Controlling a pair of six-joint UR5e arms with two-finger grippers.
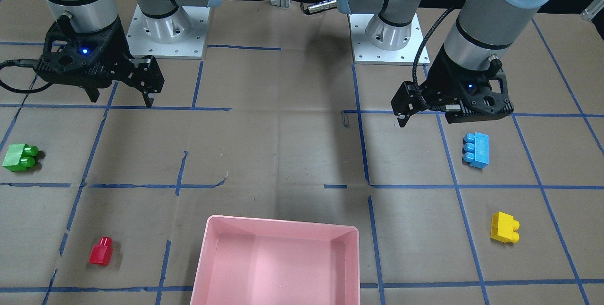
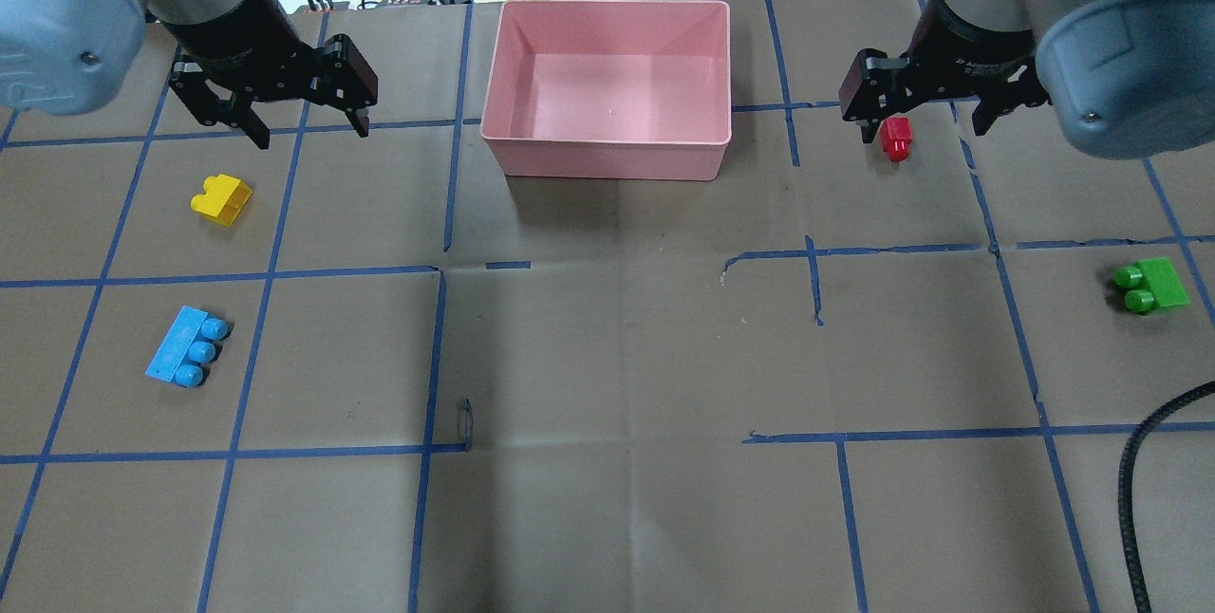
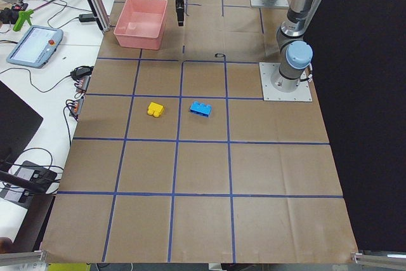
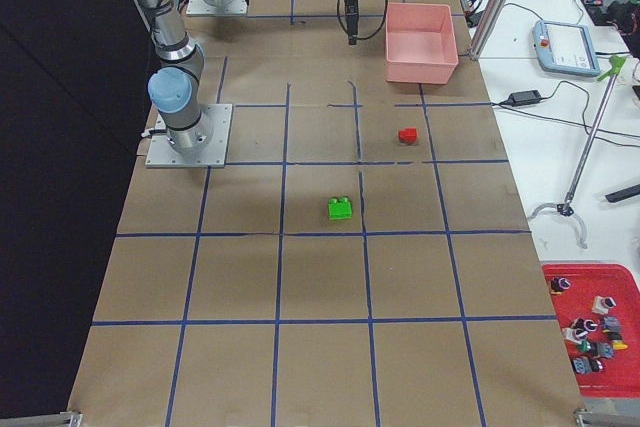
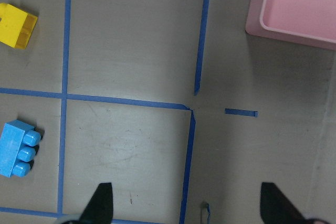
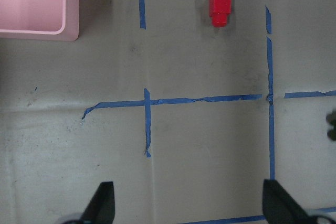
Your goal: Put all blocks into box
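The pink box [image 2: 607, 157] stands empty at the table's far middle edge. The yellow block [image 2: 221, 199] and light blue block [image 2: 187, 347] lie on my left side. The red block [image 2: 895, 139] and green block [image 2: 1151, 286] lie on my right side. My left gripper [image 2: 311, 131] hangs open and empty well above the table, beside the box and nearer to me than the yellow block [image 5: 16, 25]. My right gripper [image 2: 925, 131] is open and empty, high above the table near the red block [image 6: 220, 8], not touching it.
Brown paper with a blue tape grid covers the table. A black cable [image 2: 1149, 461] loops in at my near right. The arms' mounting plates [image 1: 165, 36] sit at my edge. Desks with a tablet [image 3: 35, 46] and cables line the far side.
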